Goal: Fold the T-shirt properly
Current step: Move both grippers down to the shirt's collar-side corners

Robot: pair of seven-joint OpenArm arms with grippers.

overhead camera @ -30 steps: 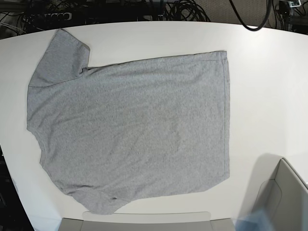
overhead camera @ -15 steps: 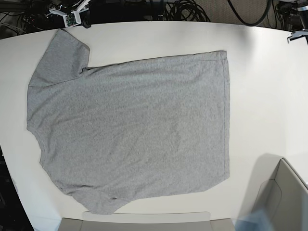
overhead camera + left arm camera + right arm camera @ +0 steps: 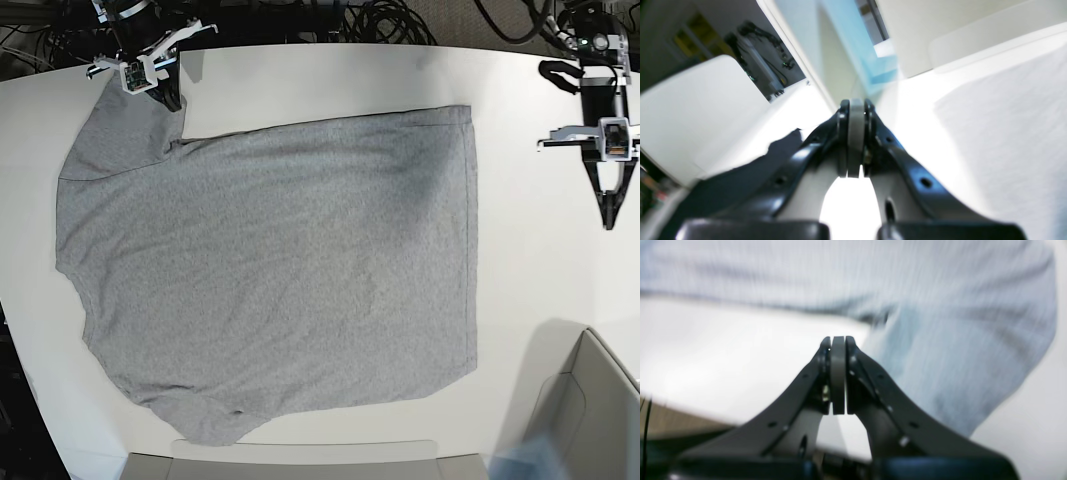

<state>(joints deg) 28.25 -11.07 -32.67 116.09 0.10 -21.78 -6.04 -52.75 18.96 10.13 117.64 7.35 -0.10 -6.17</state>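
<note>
The T-shirt point(image 3: 270, 270) lies spread flat and plain side up on the white worktop point(image 3: 540, 270), covering most of it. Its long axis runs across the base view: the hem is the straight edge toward the side where the left end effector hangs, and the collar and sleeves lie toward the opposite side. One sleeve point(image 3: 125, 120) fans out at the far corner of the shirt, and the other sits at the shirt's near corner by the worktop's front edge.

The right end effector point(image 3: 172, 95) hovers high above the far sleeve, at its outer edge beside the armpit seam. In the right wrist view its fingers are pressed together with nothing between them, and bare white worktop lies right ahead of the tips, with the sleeve to their right.

The left end effector point(image 3: 607, 215) is well clear of the shirt, out beyond the hem over bare worktop. Its fingers are likewise closed on nothing, pointing toward the front of the worktop and alongside the hem, not at it.

So the right arm is much the nearer to cloth. My judgement is that folding has not begun. The right end effector needs only to part its fingers and drop onto the sleeve, while the left must travel inward toward the hem's far corner point(image 3: 468, 108) before any paired lift.
</note>
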